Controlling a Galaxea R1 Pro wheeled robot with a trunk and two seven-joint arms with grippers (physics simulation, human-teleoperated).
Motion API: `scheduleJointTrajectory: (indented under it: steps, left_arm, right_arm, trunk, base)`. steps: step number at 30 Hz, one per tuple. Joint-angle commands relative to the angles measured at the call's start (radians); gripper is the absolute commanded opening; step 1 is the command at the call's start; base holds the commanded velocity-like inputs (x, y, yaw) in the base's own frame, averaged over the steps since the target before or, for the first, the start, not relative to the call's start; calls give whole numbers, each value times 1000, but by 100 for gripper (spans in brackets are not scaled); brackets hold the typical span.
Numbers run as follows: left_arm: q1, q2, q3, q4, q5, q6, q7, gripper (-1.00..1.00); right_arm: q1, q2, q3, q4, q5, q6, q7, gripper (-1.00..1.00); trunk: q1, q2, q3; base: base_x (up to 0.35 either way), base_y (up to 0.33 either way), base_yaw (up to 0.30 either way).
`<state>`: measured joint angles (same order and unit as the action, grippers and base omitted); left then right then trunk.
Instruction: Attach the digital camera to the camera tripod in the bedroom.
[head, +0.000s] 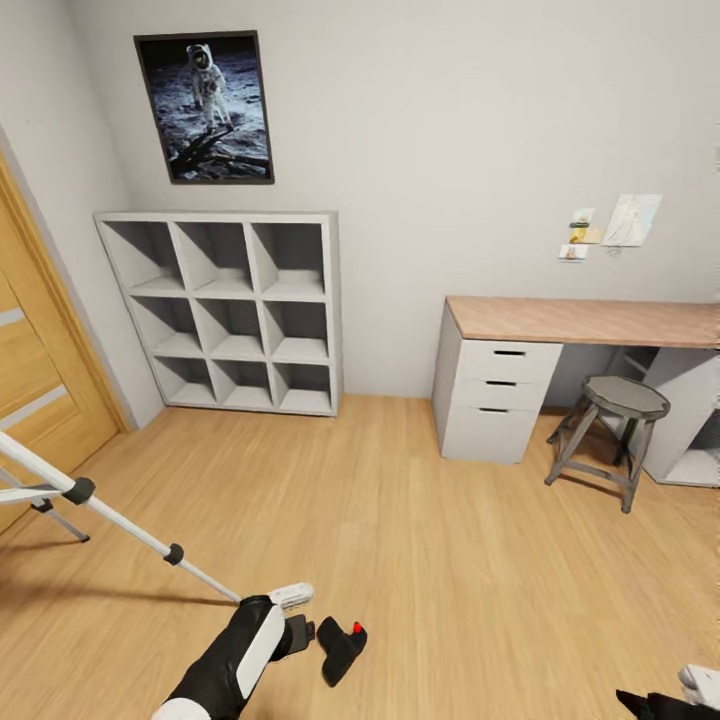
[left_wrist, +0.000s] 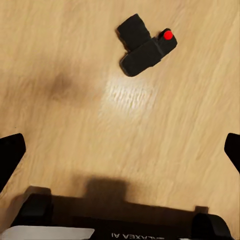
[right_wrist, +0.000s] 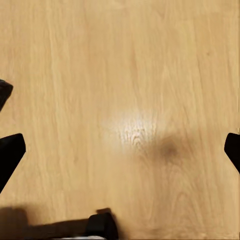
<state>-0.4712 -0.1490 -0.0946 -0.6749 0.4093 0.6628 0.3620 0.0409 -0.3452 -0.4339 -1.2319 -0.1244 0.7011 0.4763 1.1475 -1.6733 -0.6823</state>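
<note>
Head view is showing one digital camera lying on the wood floor, near the bottom edge of the picture and just beside the left claw. One red dot is sitting on top of its black body. In the left wrist view the digital camera is lying apart from the two finger tips, which are standing wide at either edge of the picture with bare floor between them, so the left claw is released and gripping nothing.

One camera tripod is reaching in from the left edge of the head view; two silver legs with black joints are showing, and the longer leg is ending just beside the left arm.

The right claw is peeking in at the bottom right corner of the head view. In the right wrist view its two finger tips are also spread wide over bare floor, released.

Against the far wall one grey shelf unit with nine cubbies is standing. One framed astronaut poster is hanging above it. One tabletop of wood is resting over three white drawers, with one round stool beside them. One wooden door is showing at the left edge.
</note>
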Motion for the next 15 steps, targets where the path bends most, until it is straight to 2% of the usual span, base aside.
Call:
scheduleJointTrajectory:
  steps: [1,5,7,8,10,11,12,13,15]
  left_arm:
    - [-8,2,-24,4,12,0,16,100]
    - [-15,5,-51,13,13,-4,14,100]
    - [-17,2,-61,19,12,-3,8,100]
    - [-18,0,-77,23,12,-2,-2,100]
    - [-18,-2,-97,26,14,-2,-16,100]
    - [-19,0,-117,28,16,-2,-54,100]
    - [-19,0,-119,28,18,-2,-64,100]
    - [-22,1,-122,28,26,-1,-81,100]
    - [-26,2,-123,25,34,2,-87,100]
  right_arm:
    - [-8,-1,-1,-103,-6,140,-13,100]
    - [-67,4,0,-248,-6,290,-59,100]
    - [-119,7,2,-290,-8,330,-77,100]
    - [-174,8,4,-314,-8,346,-89,100]
    - [-226,10,5,-328,-8,346,-97,100]
    - [-300,28,20,-343,-10,346,-106,100]
    - [-313,38,28,-345,-10,346,-108,100]
    - [-338,60,48,-349,-10,346,-109,100]
    - [-351,70,57,-351,-10,346,-110,100]
  trunk:
    - [4,-8,-3]
    - [19,-36,-14]
    - [27,-50,-20]
    - [31,-57,-23]
    - [38,-71,-29]
    - [42,-78,-32]
    - [46,-85,-35]
    - [50,-92,-39]
    - [58,-106,-45]
  base:
    - [0,0,-89]
    - [0,0,-54]
    - [0,0,-48]
    - [0,0,-74]
    - [0,0,-115]
    - [0,0,-209]
    - [0,0,-219]
    - [0,0,-235]
    - [0,0,-238]
